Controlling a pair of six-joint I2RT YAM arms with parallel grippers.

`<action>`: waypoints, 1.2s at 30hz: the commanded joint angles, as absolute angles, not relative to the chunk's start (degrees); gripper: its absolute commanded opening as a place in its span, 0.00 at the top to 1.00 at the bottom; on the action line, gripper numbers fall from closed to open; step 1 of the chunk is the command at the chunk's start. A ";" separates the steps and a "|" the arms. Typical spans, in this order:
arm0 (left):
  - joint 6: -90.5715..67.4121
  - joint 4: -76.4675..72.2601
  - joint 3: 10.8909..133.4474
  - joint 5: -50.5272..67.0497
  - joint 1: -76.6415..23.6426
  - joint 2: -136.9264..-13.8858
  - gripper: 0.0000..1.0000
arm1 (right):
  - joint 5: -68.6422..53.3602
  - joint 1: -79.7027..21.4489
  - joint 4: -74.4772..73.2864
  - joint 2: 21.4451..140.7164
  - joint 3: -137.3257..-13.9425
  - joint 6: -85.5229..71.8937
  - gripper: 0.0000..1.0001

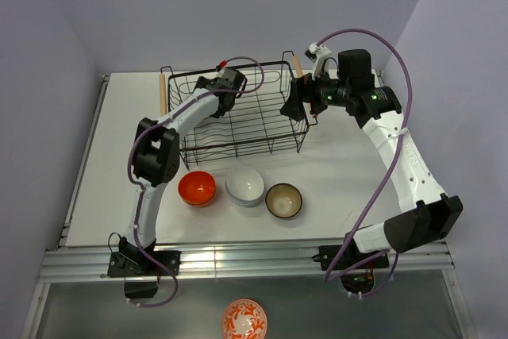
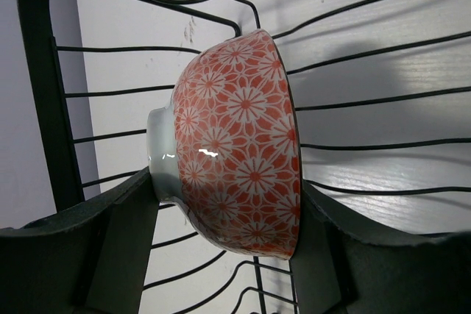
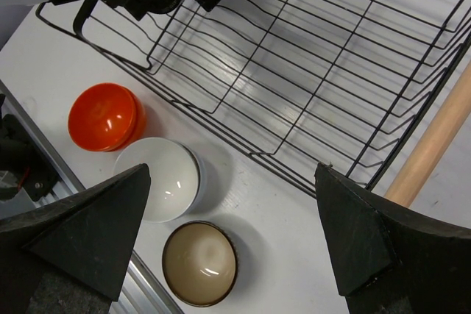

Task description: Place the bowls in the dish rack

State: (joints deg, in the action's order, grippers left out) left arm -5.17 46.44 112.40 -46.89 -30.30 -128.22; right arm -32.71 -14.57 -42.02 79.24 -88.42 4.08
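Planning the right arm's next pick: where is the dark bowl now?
Top view: the dark bowl sits on the table before the dish rack, rightmost of the row, with the white bowl on its left.

The left arm point(image 1: 145, 210) and right arm point(image 1: 405, 156) have white links, bulky black joints and a looping purple cable point(image 1: 357, 31) each, with green lights point(image 1: 329, 99) at the right wrist and matte black wedge-shaped fingers point(image 3: 88, 233) on the right gripper point(image 3: 232, 170).

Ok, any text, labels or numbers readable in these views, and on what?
None can be read. The patterned bowl in the left gripper bears only flower motifs; the dish rack, orange bowl, white bowl and dark-rimmed bowl carry no lettering.
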 commanded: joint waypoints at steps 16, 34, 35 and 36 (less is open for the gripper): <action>-3.52 43.07 112.59 -49.83 -28.65 -128.67 0.79 | -34.01 -14.15 -42.01 78.48 -89.03 4.83 0.00; -5.01 46.40 114.78 -42.63 -27.77 -130.08 0.17 | -34.54 -14.15 -42.89 79.01 -89.74 5.19 0.00; -5.01 46.75 114.96 -41.50 -27.77 -130.08 0.14 | -34.45 -14.15 -42.89 78.93 -89.74 5.36 0.00; -5.10 46.84 115.13 -40.88 -27.77 -129.90 0.13 | -34.54 -14.06 -42.89 78.93 -89.56 5.36 0.00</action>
